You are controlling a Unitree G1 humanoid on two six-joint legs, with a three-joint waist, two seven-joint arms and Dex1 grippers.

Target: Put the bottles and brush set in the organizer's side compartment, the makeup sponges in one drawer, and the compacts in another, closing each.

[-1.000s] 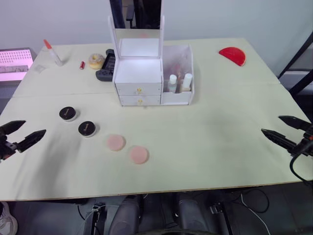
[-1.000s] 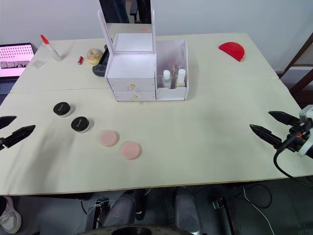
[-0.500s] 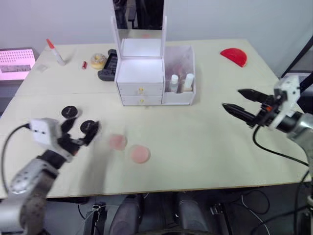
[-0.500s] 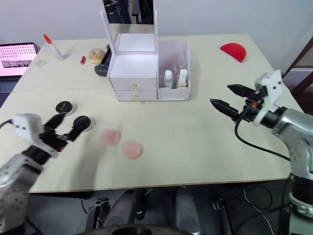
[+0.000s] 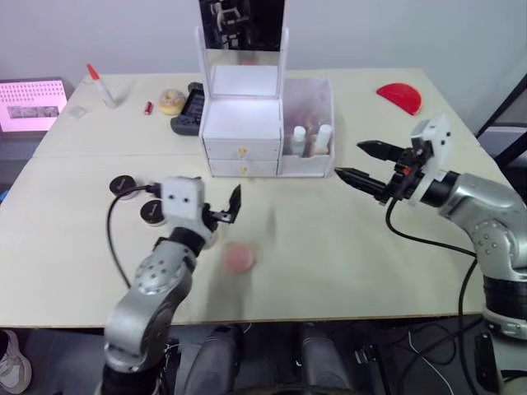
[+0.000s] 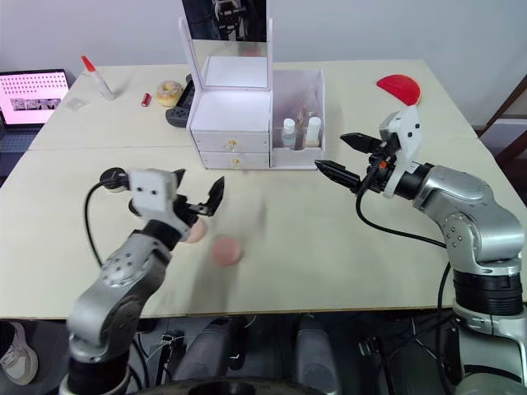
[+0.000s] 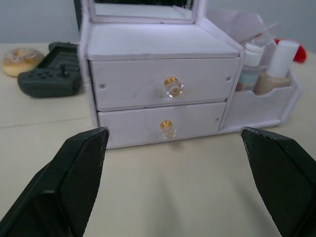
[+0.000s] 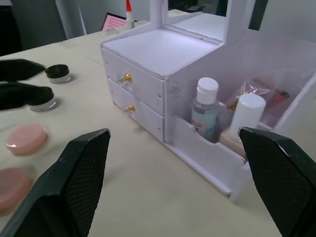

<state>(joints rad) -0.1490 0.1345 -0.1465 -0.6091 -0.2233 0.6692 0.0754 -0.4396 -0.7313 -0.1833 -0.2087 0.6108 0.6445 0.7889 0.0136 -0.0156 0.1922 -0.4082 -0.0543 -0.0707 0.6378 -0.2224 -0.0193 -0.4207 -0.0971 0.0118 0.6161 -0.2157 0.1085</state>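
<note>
Showing both arms swung in toward centre since prev. frames: left gripper (image 5: 221, 208) over sponges, fingers apart; right gripper (image 6: 342, 156) just R of side compartment (image 6: 297, 122), fingers apart. White plastic organizer (image 5: 244, 132) at table rear, drawers shut. Flat pink makeup sponges (image 6: 226, 250) and black-lidded compacts (image 8: 52, 73) on table (image 5: 346, 247) in front.

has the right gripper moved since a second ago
Yes. The right gripper has come in from the table's right edge toward the organizer, now open beside the side compartment.

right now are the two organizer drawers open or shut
Shut. Both drawers sit flush with the organizer front, gold knobs facing out, no gap showing.
</note>
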